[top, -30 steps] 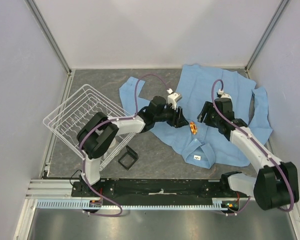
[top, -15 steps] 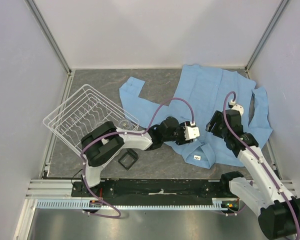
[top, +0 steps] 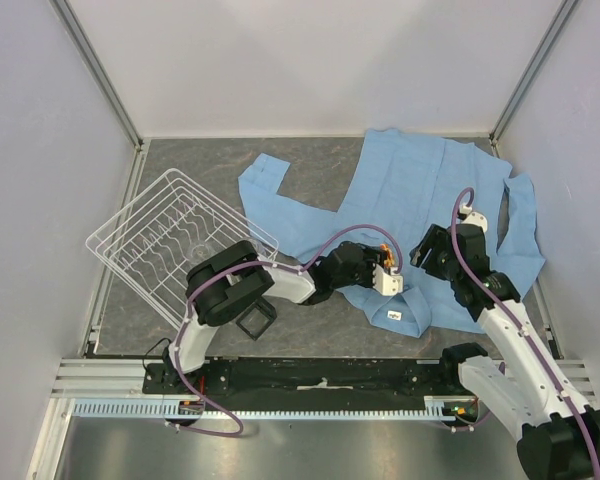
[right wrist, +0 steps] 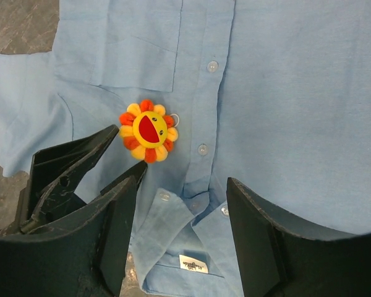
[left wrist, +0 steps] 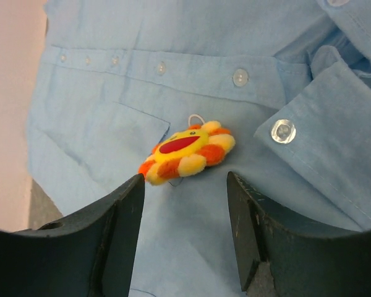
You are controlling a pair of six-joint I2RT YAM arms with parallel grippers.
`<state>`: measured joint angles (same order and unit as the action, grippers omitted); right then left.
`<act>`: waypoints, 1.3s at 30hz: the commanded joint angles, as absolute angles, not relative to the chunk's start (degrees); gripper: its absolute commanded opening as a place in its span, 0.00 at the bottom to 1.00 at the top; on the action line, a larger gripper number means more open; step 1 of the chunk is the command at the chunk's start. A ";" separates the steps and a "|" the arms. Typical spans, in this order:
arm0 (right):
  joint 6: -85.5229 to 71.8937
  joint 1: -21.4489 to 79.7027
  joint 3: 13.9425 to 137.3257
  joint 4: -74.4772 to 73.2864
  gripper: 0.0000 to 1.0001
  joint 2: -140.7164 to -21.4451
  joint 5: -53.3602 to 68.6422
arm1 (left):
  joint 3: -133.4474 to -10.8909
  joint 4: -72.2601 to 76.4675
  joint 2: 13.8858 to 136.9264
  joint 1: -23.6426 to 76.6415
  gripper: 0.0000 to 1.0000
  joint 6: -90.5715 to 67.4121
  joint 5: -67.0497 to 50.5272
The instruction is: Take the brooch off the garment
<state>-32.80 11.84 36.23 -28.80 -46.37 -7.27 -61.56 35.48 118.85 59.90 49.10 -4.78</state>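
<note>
Two arms are reaching over a blue shirt [top: 420, 185] that is lying spread out on the grey table [top: 210, 170]. A little flower pin [right wrist: 147, 130] is sitting on the front of the shirt, just beside the chest pocket [right wrist: 136, 55] and near the row of buttons [right wrist: 212, 65]. It has yellow and orange petals and a red smiling mouth. Nothing is holding it.

The left gripper [left wrist: 185, 185] is pointing right at the pin. Its two black fingers [left wrist: 127, 210] are standing wide apart, and the pin is lying just past their tips, in line with the gap. They are not touching it, and they are holding nothing.

The right gripper [right wrist: 182, 185] is hanging above the shirt near the collar. Its fingers are standing wide apart too, with only the shirt showing between them. It is holding nothing.

The white label [right wrist: 193, 264] is showing at the collar. A white wire rack [top: 170, 235] is sitting on the left side of the table, and a small black square frame [top: 255, 322] is lying just beside it.
</note>
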 commanded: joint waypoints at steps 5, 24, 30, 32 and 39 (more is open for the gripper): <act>-32.61 11.78 35.95 -27.95 0.67 -45.35 -5.80 | -66.17 41.59 122.08 61.17 0.64 59.23 -3.16; -33.48 11.78 34.10 -23.31 0.67 -47.80 -2.29 | -64.34 41.66 118.84 61.35 0.07 36.50 -1.40; -32.70 11.78 32.17 -17.32 0.61 -51.23 -0.18 | -61.44 43.42 115.32 61.70 0.02 24.27 -0.17; -31.65 11.78 31.82 -15.57 0.58 -53.16 -0.18 | -61.61 41.58 113.56 61.70 0.02 20.33 -0.17; -30.41 11.78 31.47 -12.84 0.52 -57.30 4.30 | -64.51 29.10 111.18 61.70 0.02 4.68 1.75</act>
